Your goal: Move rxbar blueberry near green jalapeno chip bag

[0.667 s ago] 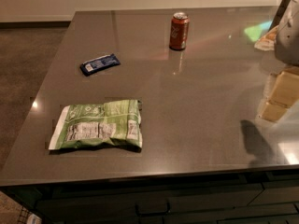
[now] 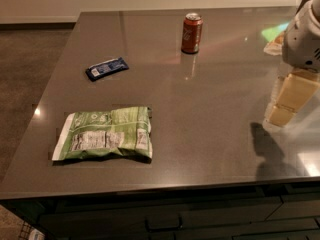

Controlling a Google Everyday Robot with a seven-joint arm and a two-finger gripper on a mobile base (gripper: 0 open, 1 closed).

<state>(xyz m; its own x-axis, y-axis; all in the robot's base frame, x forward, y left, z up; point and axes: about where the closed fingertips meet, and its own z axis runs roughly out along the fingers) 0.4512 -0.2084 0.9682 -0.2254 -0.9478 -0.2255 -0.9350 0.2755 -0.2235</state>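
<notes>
The gripper hangs over the right edge of the table, about midway between the far and near corners on that side, with its white housing above it. It is released; nothing shows in its hold. Its shadow falls on the tabletop just in front of it, toward the near right corner.

The bar lies flat close to the left edge, in the far half of the table and a little askew to that edge. The bag lies flat by the near left corner, label panel up. The two are apart, with a strip of bare tabletop between them, the bar beyond the bag toward the far edge. The can stands upright near the middle of the far edge, well away from both.

As I judge it, the task has not begun in any visible way. The bar sits untouched, and the gripper is on the opposite side of the table from it. Everything is left to do: cross to the left edge, take the bar, bring it toward the near left corner, and set it down just beside the bag.
</notes>
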